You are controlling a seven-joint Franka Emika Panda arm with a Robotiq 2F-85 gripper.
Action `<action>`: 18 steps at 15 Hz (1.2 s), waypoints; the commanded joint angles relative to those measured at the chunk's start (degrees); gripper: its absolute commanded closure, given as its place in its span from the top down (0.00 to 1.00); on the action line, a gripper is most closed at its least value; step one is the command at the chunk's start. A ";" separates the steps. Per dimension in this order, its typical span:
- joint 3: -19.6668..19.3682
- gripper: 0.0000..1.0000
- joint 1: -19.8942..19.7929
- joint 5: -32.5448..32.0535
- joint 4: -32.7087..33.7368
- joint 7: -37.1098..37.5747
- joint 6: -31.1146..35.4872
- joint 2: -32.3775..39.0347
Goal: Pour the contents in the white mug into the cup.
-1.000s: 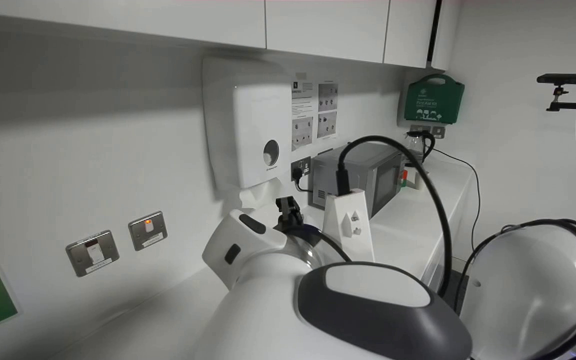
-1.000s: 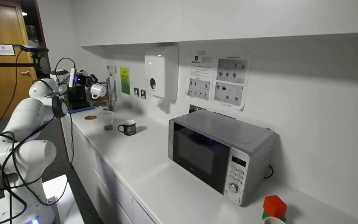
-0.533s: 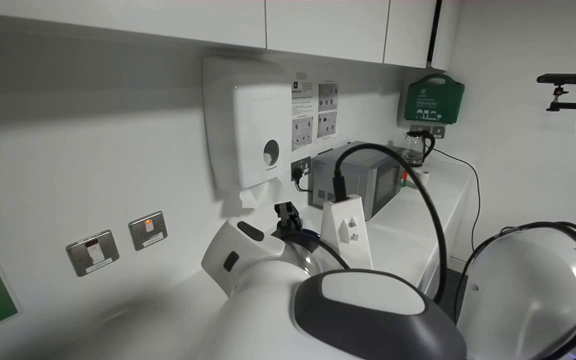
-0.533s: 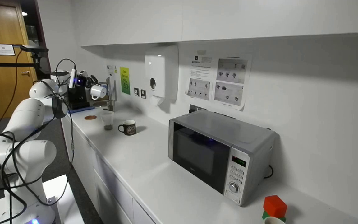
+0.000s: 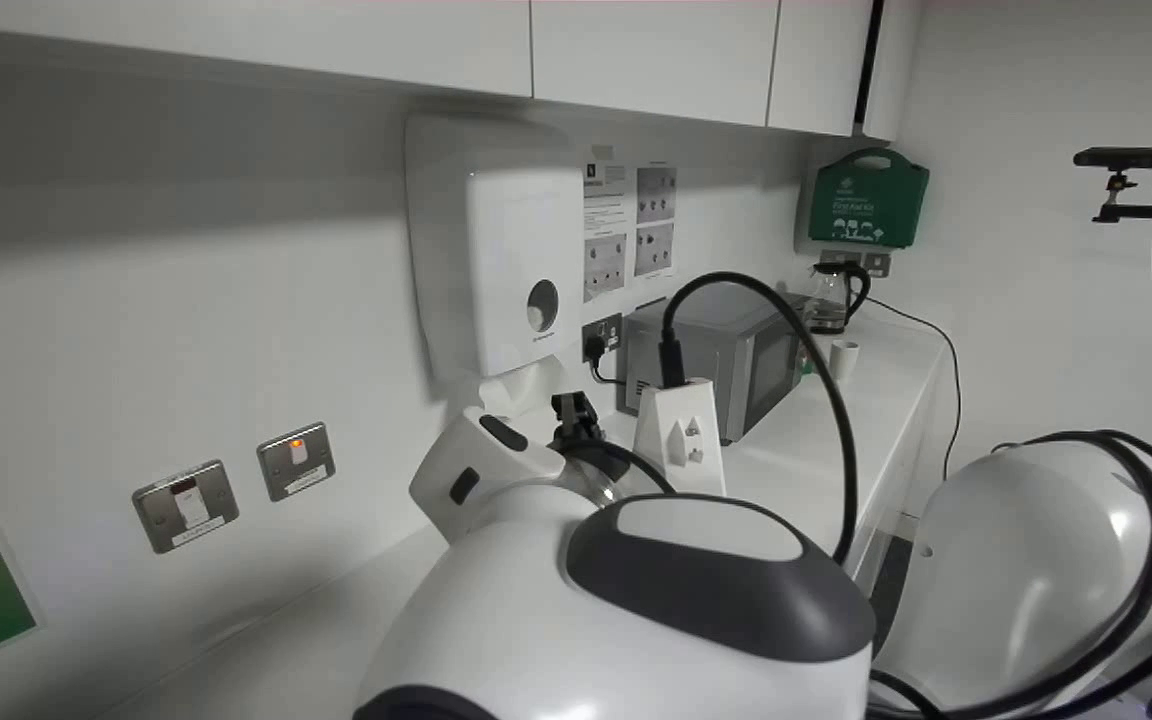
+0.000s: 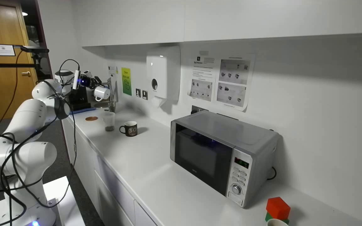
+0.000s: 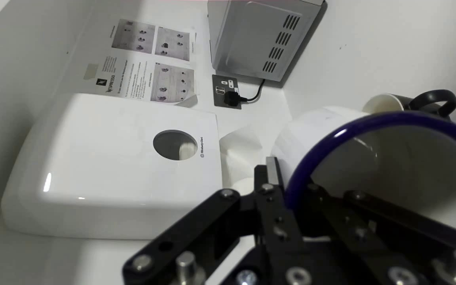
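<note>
The white mug (image 6: 101,93) has a dark blue rim and is held in the air, tilted, with its handle hanging low. In the wrist view the mug (image 7: 323,122) has its mouth towards the camera; no contents show inside. My gripper (image 7: 291,182) is shut on its wall, one finger outside and one inside; it also shows in an exterior view (image 6: 96,82). The translucent cup (image 6: 109,121) stands upright on the counter below and a little right of the mug, with something dark at its bottom. In an exterior view the arm (image 5: 636,600) hides the mug and cup.
A black handled mug (image 6: 129,128) stands right of the cup. A brown disc (image 6: 91,118) lies behind it. The microwave (image 6: 218,150), towel dispenser (image 6: 165,73) and tap (image 6: 111,94) line the wall. A red block (image 6: 278,208) stands at the near end. Cabinets (image 5: 656,55) hang above.
The arm has moved slightly, carrying the gripper and white mug a little to the right and nearer above the cup. The cup and the black mug have not moved.
</note>
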 commanded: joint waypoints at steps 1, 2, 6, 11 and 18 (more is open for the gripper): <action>-0.52 0.01 -1.51 3.49 -0.73 3.14 -0.96 -2.45; -0.46 0.01 -1.98 4.26 -0.96 4.01 -0.99 -2.76; -0.41 0.01 -3.64 7.28 -0.79 6.79 -1.27 -3.27; 0.32 0.01 -5.60 12.75 -0.57 11.14 -1.96 -4.32; -0.10 0.01 -7.55 22.68 -0.54 18.26 -1.74 -5.33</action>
